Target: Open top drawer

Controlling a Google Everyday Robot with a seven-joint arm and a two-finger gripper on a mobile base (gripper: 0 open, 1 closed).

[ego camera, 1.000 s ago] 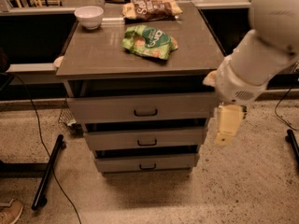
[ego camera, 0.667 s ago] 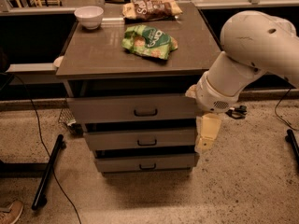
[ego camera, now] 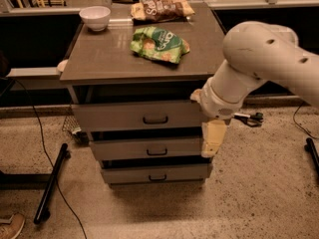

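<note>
**Top drawer: rigid front, 1 small handle, gripper off target**

- The top drawer [ego camera: 124, 116] sits right under the tabletop [ego camera: 99, 59], above the middle drawer [ego camera: 124, 149] and the bottom drawer [ego camera: 129, 174]. Its front looks closed or close to it, with a dark gap showing above the panel.
- The gripper [ego camera: 213, 139] hangs pointing down at the right end of the stack, in front of the middle drawer's right edge and just below the top drawer's lower right corner. It is clear of the handle [ego camera: 155, 119], to its right and lower.
- Whether the gripper is open or closed cannot be told from this view. It is not on the handle.
- Handling, as a judgement: the flat grey panel is stiff and smooth, with no lip visible to hook, so the panel itself is a poor grab. The dark loop handle at centre front is the only real purchase.
- The loop is small and shallow. It likely needs a pinch across the bar or a hook behind it, squared to the front.
- The pull should run straight out along the slides. The centred handle should keep the drawer from racking.
- Load is probably moderate: slide friction plus unknown contents. The cabinet itself may shift if yanked.
- On the tabletop are 1 bowl [ego camera: 95, 18], 1 green chip bag [ego camera: 159, 45] and 1 brown snack bag [ego camera: 162, 9]. All look light, so a jerk could shift them.
</note>
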